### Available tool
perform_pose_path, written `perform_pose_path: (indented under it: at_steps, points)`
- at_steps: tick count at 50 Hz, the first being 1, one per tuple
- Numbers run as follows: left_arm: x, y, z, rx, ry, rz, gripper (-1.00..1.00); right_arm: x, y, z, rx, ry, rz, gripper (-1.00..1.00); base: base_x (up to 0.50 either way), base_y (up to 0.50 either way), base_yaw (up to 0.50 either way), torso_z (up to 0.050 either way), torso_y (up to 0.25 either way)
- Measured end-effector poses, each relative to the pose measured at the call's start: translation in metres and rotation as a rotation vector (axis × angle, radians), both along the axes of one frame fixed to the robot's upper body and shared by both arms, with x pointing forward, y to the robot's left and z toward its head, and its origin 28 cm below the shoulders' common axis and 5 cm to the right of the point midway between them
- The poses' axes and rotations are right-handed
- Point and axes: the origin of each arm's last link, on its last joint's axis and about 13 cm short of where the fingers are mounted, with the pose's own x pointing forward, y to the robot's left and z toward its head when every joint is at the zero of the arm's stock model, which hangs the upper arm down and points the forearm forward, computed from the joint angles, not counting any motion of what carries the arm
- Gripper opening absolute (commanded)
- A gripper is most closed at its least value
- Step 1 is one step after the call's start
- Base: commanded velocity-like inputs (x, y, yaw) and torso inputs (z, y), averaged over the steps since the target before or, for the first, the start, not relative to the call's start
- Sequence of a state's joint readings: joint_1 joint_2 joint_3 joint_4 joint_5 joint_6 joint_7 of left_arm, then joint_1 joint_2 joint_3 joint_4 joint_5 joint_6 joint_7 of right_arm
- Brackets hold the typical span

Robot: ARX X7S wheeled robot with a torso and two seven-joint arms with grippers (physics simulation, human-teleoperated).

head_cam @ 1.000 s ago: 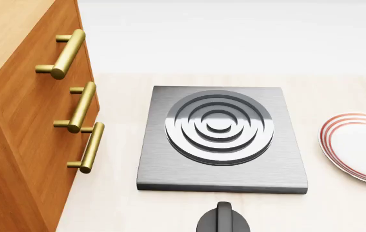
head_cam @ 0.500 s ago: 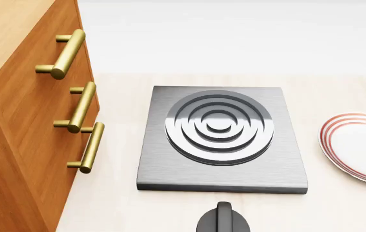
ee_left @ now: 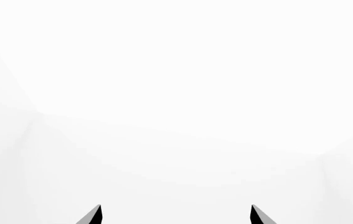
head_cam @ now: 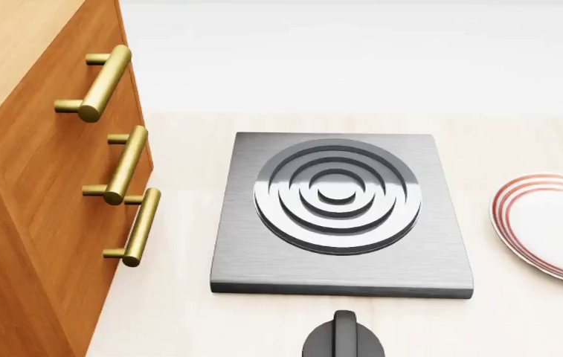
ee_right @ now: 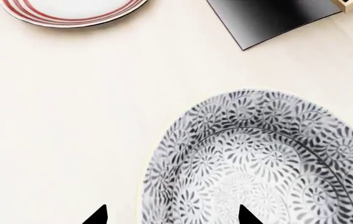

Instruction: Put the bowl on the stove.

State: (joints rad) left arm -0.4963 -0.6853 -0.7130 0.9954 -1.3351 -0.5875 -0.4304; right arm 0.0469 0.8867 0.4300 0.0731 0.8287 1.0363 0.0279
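bowl (ee_right: pixel 257 163) cropped under spread right tool (ee_right: pixel 171 215); left tool (ee_left: pixel 175 214) spread, faces blank white.

Kitchen: stove (head_cam: pixel 340 216), plate (head_cam: pixel 554 227), wooden drawers (head_cam: pixel 53 186).

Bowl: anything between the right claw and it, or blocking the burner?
Nothing visible. The right claw hangs open just over the bowl, bare counter around it. In the head view the stove burner is bare; the plate sits off to its side.
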Motion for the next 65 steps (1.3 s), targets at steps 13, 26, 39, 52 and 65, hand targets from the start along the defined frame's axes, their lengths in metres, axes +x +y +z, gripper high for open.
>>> perform_pose_path:
  at_steps: [13, 26, 39, 52, 65]
  points:
    - [0.000, 0.000, 0.000, -0.002, 0.000, 0.001, 1.00, -0.002, 0.001, -0.002, -0.020, -0.008, 0.011, -1.00, 0.00, 0.00, 0.00, 0.000, 0.000]
    - [0.000, 0.001, 0.000, -0.006, -0.002, 0.003, 1.00, -0.007, 0.002, -0.003, -0.028, -0.047, 0.029, -1.00, 0.00, 0.00, 0.00, 0.000, 0.000]
    - [0.001, 0.001, -0.001, -0.009, -0.001, 0.004, 1.00, -0.013, 0.001, -0.001, -0.035, -0.064, 0.022, -1.00, 0.00, 0.00, 0.00, 0.000, 0.000]
    - [0.001, 0.000, -0.001, -0.010, 0.002, 0.002, 1.00, -0.022, -0.002, 0.013, -0.070, -0.069, 0.037, -1.00, 0.00, 0.00, 0.00, 0.000, 0.000]
    - [0.002, 0.000, -0.002, -0.011, 0.003, -0.001, 1.00, -0.019, -0.001, 0.049, -0.106, -0.129, 0.127, -1.00, 0.00, 0.00, 0.00, 0.000, 0.000]
